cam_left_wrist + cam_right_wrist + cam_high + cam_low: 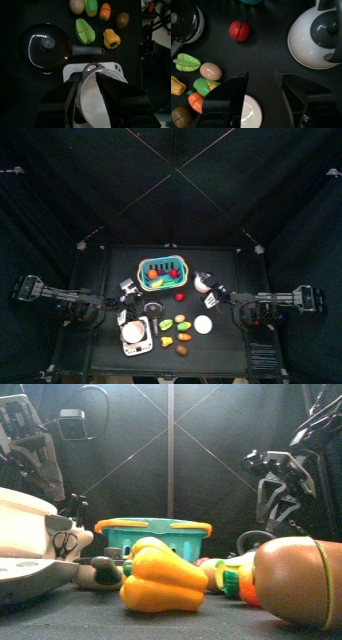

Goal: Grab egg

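The egg (210, 71) lies untouched among the toy vegetables, off to one side of the right claw (261, 92), whose jaws gape empty, so apparently everything remains.

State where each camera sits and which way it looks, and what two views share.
Top: high overhead, looking obliquely down at the table; both arms show.
Front: table's front edge, looking level at the yellow pepper; arms hang behind.
Left wrist: above the white dish; left gripper shows.
Right wrist: above the table by the white plate; right gripper shows.
Both wrist views share the egg.
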Motion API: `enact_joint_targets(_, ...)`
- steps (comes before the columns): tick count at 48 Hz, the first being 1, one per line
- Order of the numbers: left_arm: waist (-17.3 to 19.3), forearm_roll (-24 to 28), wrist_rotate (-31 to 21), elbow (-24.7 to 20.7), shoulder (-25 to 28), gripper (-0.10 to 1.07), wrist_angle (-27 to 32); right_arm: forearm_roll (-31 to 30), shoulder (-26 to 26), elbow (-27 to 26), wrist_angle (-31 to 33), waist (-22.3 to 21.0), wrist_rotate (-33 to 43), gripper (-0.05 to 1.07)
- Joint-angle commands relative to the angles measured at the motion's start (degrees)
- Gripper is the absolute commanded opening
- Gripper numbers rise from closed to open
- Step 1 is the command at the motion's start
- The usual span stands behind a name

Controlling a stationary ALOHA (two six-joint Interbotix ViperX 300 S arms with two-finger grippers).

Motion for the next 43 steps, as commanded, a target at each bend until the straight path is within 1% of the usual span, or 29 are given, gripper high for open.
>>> enact_joint_targets(1, 0.00, 0.62, 0.09, -1.14, -0.70, 0.75, -2.99, 0.70, -1.41, -0.53, 0.09, 3.78, -0.26, 0.83)
enact_joint_targets(3, -0.09, 0.88, 0.09, -1.05, -0.97, 0.75, -4.92, 0.88, -1.58, -0.09, 0.09, 5.71, -0.26, 0.83)
enact_joint_targets(7, -0.18, 1.58, 0.18, -0.70, -1.32, 0.75, -10.72, 1.49, -1.67, 0.97, 0.26, 10.20, -0.26, 0.83)
enact_joint_targets(9, -0.18, 2.20, 0.18, -0.44, -1.41, 0.75, -13.80, 1.76, -1.49, 1.76, 0.44, 13.36, 0.00, 0.83)
enact_joint_targets(12, -0.18, 3.52, 0.09, 0.35, -1.41, 0.75, -18.19, 1.93, -1.05, 2.55, 0.62, 16.96, 0.35, 0.83)
enact_joint_targets(13, -0.09, 4.04, 0.00, 0.79, -1.32, 0.75, -20.21, 1.85, -0.70, 2.81, 0.62, 18.02, 0.35, 0.83)
enact_joint_targets(18, 0.09, 5.36, 0.00, 2.29, -1.32, 0.75, -26.19, 1.58, 1.23, 2.99, 1.14, 21.80, 0.35, 0.83)
enact_joint_targets(20, 0.09, 5.62, 0.09, 2.72, -1.32, 0.75, -28.30, 1.41, 2.11, 2.99, 1.41, 22.41, 0.35, 0.83)
enact_joint_targets(26, 0.26, 5.89, 0.09, 3.52, -1.32, 0.75, -33.49, 0.88, 4.83, 2.90, 2.46, 22.50, 0.35, 0.84)
enact_joint_targets(29, 0.44, 5.89, 0.09, 3.60, -1.32, 0.75, -34.89, 0.88, 6.24, 2.90, 2.55, 22.41, 0.35, 0.84)
enact_joint_targets(43, 3.16, 6.15, 0.18, 3.78, -0.44, 0.75, -36.04, 0.44, 11.69, 2.20, 2.72, 19.25, -0.26, 0.84)
